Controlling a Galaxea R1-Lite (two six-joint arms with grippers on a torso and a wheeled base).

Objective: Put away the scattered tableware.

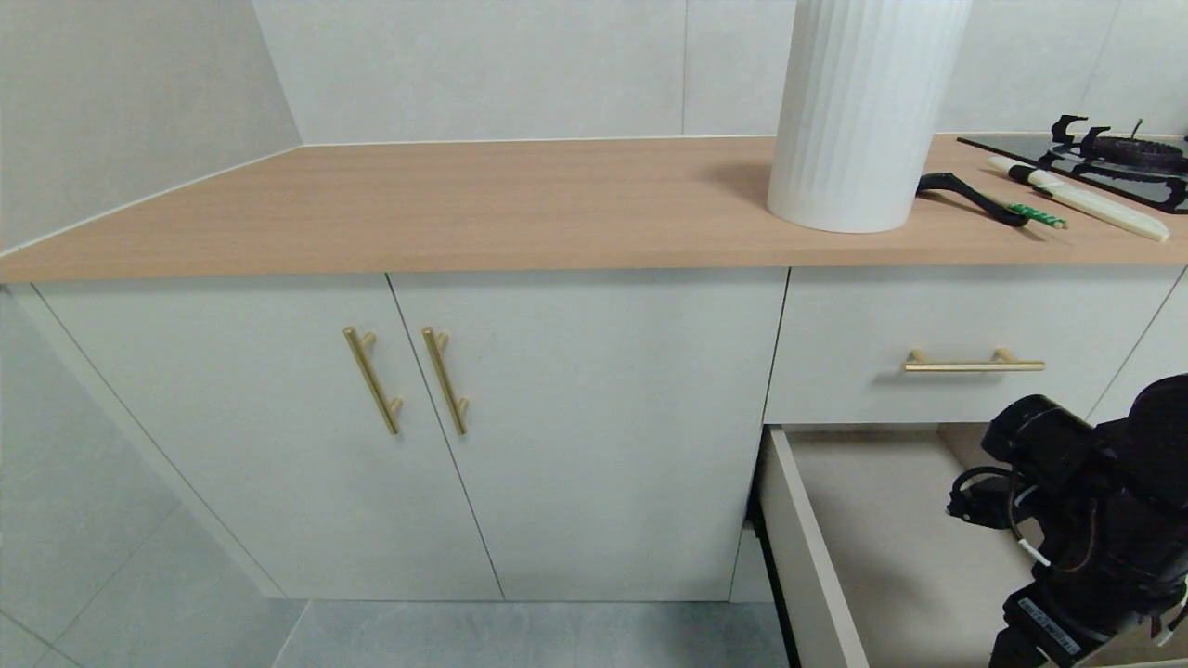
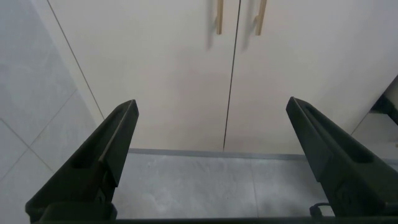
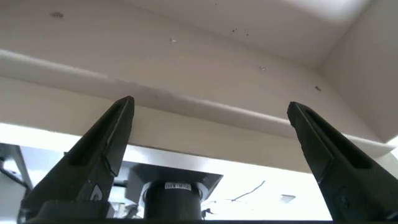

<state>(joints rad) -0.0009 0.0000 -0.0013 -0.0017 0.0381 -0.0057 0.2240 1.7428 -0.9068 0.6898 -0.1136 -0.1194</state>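
The scattered tableware lies at the far right of a wooden tabletop (image 1: 464,204). There are three pieces, close together: a black utensil with a curved handle (image 1: 970,195), a thin green-striped stick (image 1: 1039,217) touching its right end, and a long cream-coloured utensil (image 1: 1081,198) just beyond them. It is too small to tell whether that one is a knife or a spatula. A tall white ribbed cylinder (image 1: 858,111) stands just to their left, and a black stove burner (image 1: 1114,153) sits just beyond them to the right.

Below that end of the tabletop is a closed drawer with a gold handle (image 1: 974,365). Under it, a lower drawer (image 1: 891,529) is pulled open toward the viewer, and the part of its floor that shows is bare. The right arm is over this open drawer. The right gripper (image 3: 208,109) has its fingers spread apart and holds nothing.

The left gripper (image 2: 211,112) hangs low, facing a pair of closed cabinet doors (image 1: 418,417) to the left and the grey floor below them. Its fingers are likewise spread wide and empty.

As a judgement, the task is at an early stage. The drawer is ready to receive things, but all three pieces remain on the tabletop, none is grasped, and none is put away.
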